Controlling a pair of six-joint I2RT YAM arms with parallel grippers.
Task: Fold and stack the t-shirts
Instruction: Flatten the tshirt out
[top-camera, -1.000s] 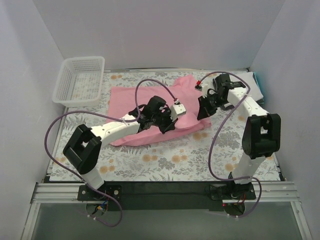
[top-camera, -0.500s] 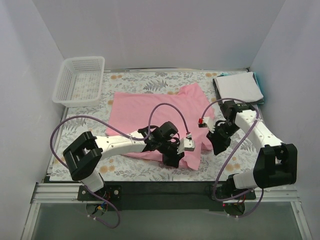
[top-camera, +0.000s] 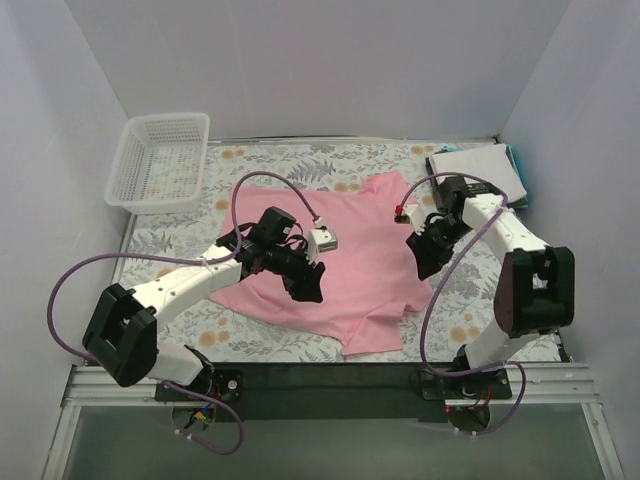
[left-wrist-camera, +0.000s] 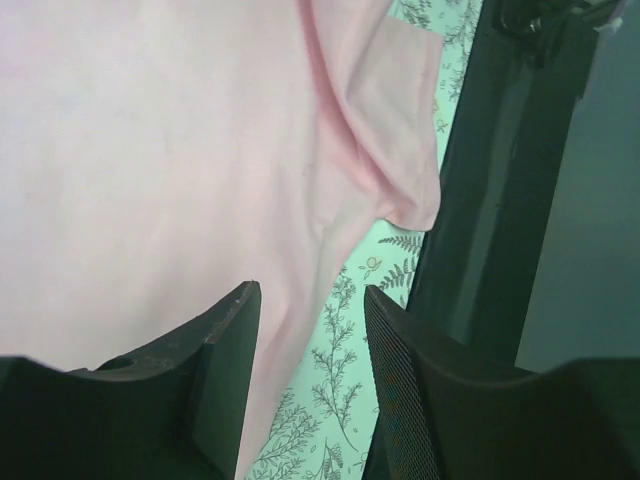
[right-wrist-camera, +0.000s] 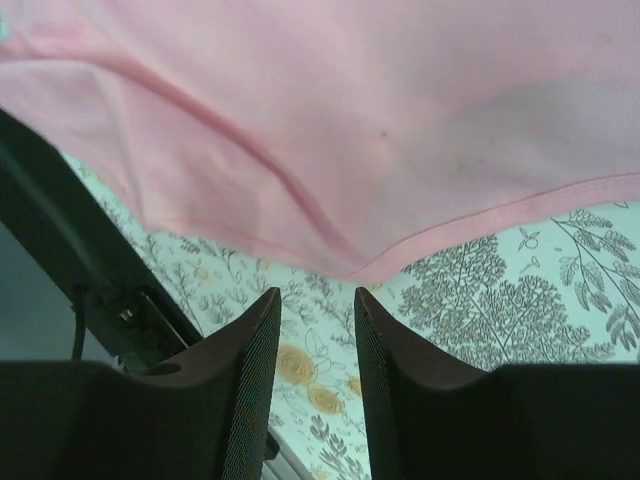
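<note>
Pink t-shirt (top-camera: 355, 262), long axis left-right

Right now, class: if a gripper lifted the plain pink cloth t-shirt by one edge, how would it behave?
Probably floppy: the plain pink cloth t-shirt lies flat with soft creases and a curled sleeve. Likely light, since its thin hem hugs the floral tablecloth. Pushed, it would likely bunch rather than slide whole.

1. White basket (top-camera: 160, 160) occupies the tabletop's (top-camera: 160, 240) far-left corner.
2. Folded t-shirts (top-camera: 480, 170) fill the far-right corner, just behind the right arm (top-camera: 490, 215).
3. Open floral strip runs along the far edge between them.
</note>
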